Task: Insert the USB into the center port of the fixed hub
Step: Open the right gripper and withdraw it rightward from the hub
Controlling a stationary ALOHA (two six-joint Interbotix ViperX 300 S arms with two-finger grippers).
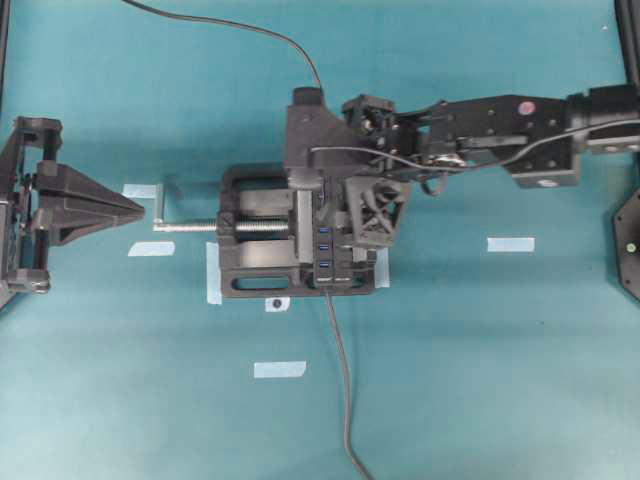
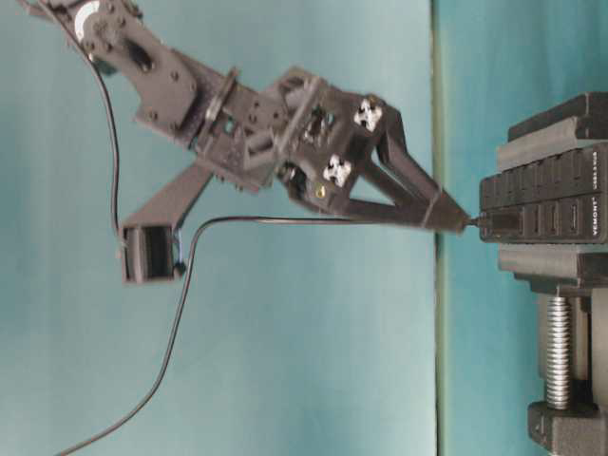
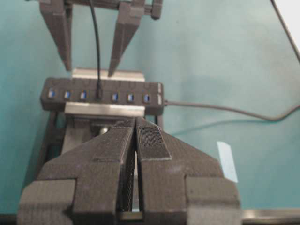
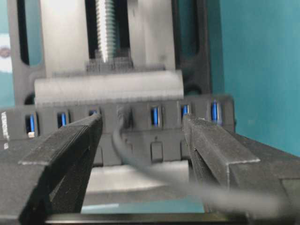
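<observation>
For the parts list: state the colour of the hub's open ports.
Blue tongues in the ports of the black hub; clearest in the left wrist view.

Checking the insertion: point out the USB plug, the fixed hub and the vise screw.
USB plug (image 3: 99, 92), left wrist view, plug body seated in the hub's row.
Fixed hub (image 3: 105, 104), left wrist view, front face below the ports.
Vise screw (image 1: 190, 227), overhead view, exposed silver thread.

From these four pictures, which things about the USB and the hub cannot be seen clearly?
- How deep the USB sits in the center port: too small in the left wrist view, blurred in the right wrist view.
- The upper ports of the fixed hub: the right pincer covers them in the overhead view.
- The hub's lower end: cut off by the right edge in the table-level view.
- The left pincer: its base leaves the bottom edge.
</observation>
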